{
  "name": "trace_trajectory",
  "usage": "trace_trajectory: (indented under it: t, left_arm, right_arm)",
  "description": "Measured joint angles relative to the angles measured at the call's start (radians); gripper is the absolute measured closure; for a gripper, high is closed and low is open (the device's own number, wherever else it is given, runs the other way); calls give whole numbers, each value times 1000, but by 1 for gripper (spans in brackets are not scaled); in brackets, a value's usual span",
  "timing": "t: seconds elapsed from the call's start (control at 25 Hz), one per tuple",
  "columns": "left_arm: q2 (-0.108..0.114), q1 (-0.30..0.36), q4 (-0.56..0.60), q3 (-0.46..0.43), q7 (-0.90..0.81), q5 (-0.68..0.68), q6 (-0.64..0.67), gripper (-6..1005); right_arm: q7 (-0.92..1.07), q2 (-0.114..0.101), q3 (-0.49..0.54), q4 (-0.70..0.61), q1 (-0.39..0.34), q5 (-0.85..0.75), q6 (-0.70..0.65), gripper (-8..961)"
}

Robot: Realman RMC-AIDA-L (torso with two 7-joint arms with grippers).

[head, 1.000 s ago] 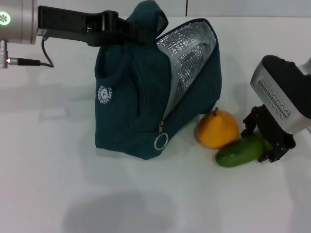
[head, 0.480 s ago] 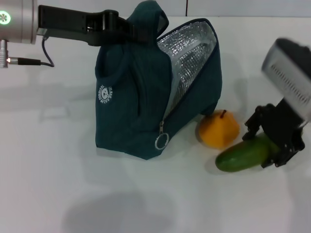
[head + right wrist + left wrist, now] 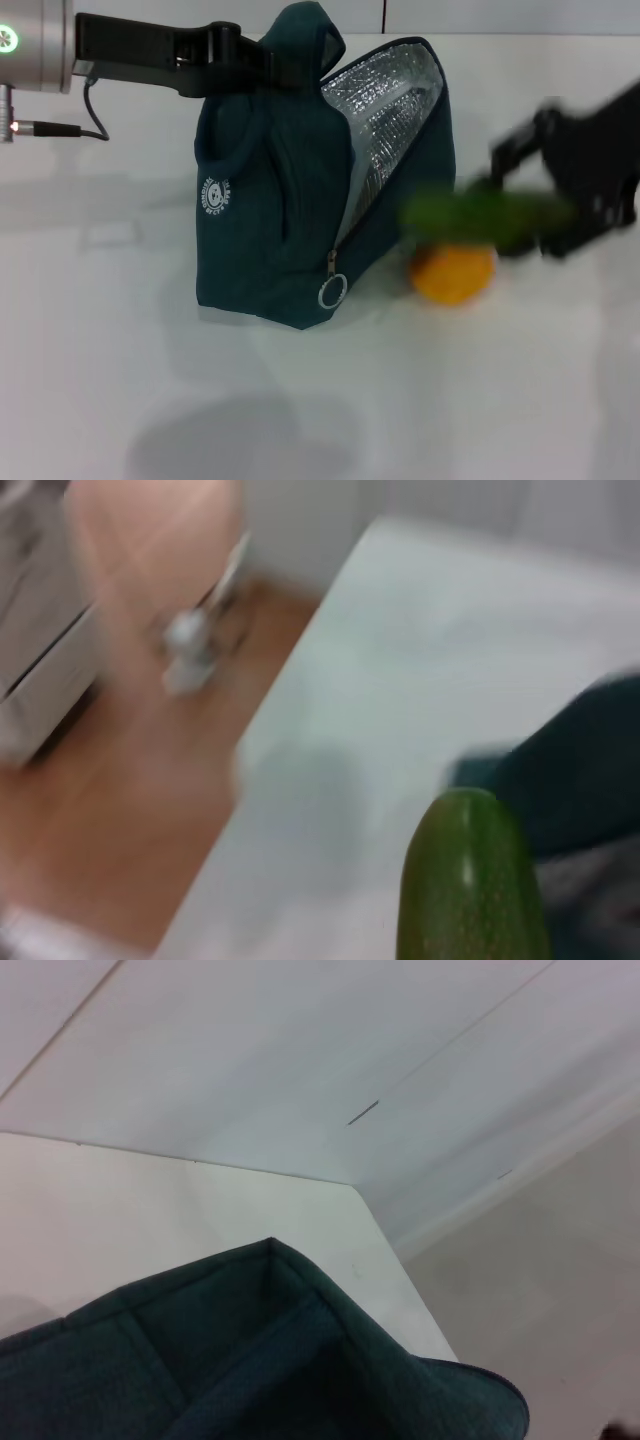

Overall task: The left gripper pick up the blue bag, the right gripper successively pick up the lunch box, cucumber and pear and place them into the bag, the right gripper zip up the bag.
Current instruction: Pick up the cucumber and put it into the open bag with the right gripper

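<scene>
The blue bag (image 3: 280,200) stands on the white table with its mouth open, showing silver lining. My left gripper (image 3: 262,62) is shut on the bag's handle at the top and holds it up; the left wrist view shows the bag's fabric (image 3: 260,1360). My right gripper (image 3: 555,215) is shut on the cucumber (image 3: 485,215) and carries it in the air, right of the bag's opening and above the pear (image 3: 452,272). The cucumber (image 3: 470,880) shows at the bottom of the right wrist view, with the bag (image 3: 580,770) beyond it. The lunch box is hidden.
A ring zipper pull (image 3: 331,292) hangs at the bag's lower front. The white table (image 3: 120,350) stretches left and in front of the bag. The table's far edge (image 3: 500,34) runs behind the bag.
My right gripper has lifted the cucumber off the table and moved it up and left toward the bag's opening. The pear, the bag and my left gripper stay where they were.
</scene>
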Motion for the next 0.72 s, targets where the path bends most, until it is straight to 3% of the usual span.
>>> trace_trajectory:
  t: [0.16, 0.36, 0.48, 0.72]
  left_arm:
    - [3, -2, 0, -1, -2, 0, 0, 955]
    - [4, -1, -3, -6, -8, -2, 2, 955]
    - [4, 0, -6, -7, -8, -1, 2, 955]
    - [15, 13, -9, -6, -5, 5, 2, 955]
  right_arm:
    - [67, -33, 173, 16, 0, 132, 32, 295]
    - [150, -45, 250, 45, -69, 358, 159, 291]
    - [170, -38, 244, 107, -117, 503, 225, 288]
    - [144, 15, 236, 329, -169, 710, 316, 284]
